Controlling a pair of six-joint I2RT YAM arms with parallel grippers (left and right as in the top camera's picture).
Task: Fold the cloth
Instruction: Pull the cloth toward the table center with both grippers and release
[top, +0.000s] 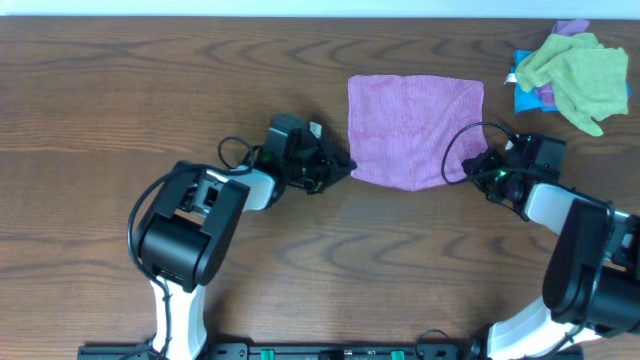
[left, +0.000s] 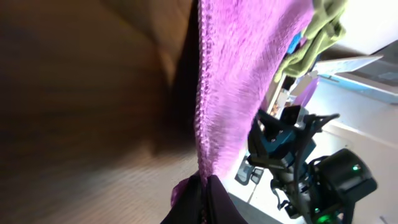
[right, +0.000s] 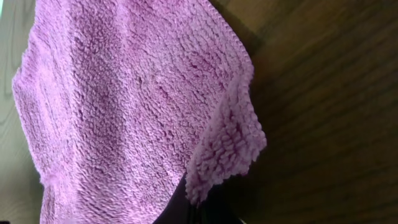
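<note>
Presently we find the cloth (top: 415, 128) lying on the table (top: 150, 90), in the far half and right of centre. It is spread as a single lilac sheet, its far edge straight and its near edge sagging into a shallow curve.

We note that both near corners are taken up. The left gripper (top: 347, 168) sits at the near left corner. In the left wrist view its dark fingers (left: 221, 208) meet on that corner with the fabric pinched between them, and the stitched hem runs away from the jaws up the frame. We record the left jaws as closed on the cloth.

The right gripper (top: 473, 168) sits at the near right corner. In the right wrist view the corner is turned up so that its fuzzy underside faces the camera. Its tip drops into the dark fingers (right: 174, 214) at the bottom edge of the frame. Little of those fingers shows, but the fabric is drawn down into them, and we judge these jaws closed on the cloth as well.

The two grippers stand well apart, one at each end of the near edge.

At the far right of the table, apart from the lilac sheet, we observe a bundle: a yellow-green cloth (top: 582, 72) lying partly over a blue cloth (top: 522, 97).
</note>
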